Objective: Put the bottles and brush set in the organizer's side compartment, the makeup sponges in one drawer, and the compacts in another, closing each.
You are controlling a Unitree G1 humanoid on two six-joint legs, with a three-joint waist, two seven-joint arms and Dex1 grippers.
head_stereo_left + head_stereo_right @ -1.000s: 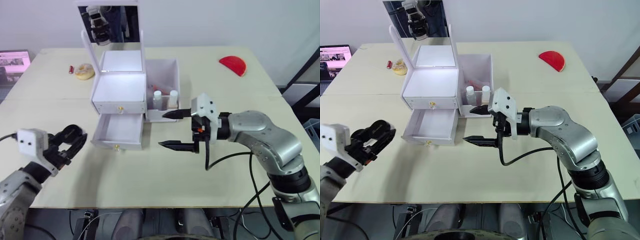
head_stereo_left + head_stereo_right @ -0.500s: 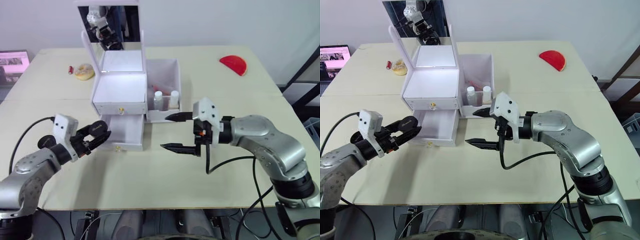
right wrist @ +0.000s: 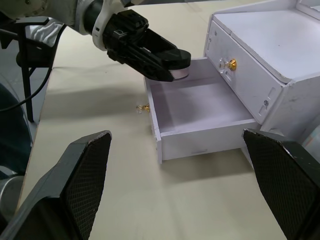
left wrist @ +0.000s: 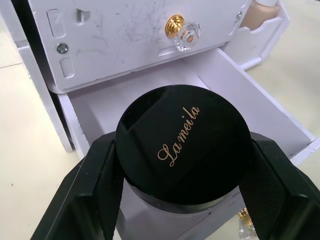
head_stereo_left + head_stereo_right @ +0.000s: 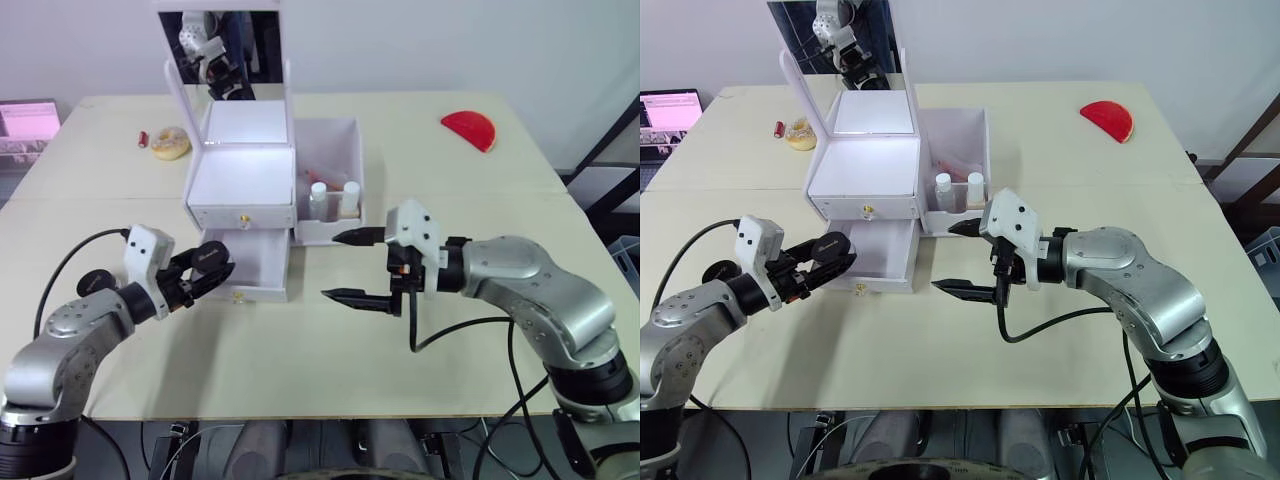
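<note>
Black compact [image 4: 182,142] clamped in left gripper [image 5: 208,266] above open bottom drawer [image 3: 200,112] | right gripper [image 5: 350,266] spread wide, empty | mid compacts step | next: lower, let go, go back for second compact

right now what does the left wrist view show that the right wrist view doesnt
Left wrist view alone: the gold lettering on the compact's black lid, and a bottle in the side compartment. Right wrist view alone: the left gripper seen from outside, holding that compact over the drawer's edge, and the right gripper's own wide-open fingers. Both: the open lower drawer and the shut upper drawer's gold knob.
</note>
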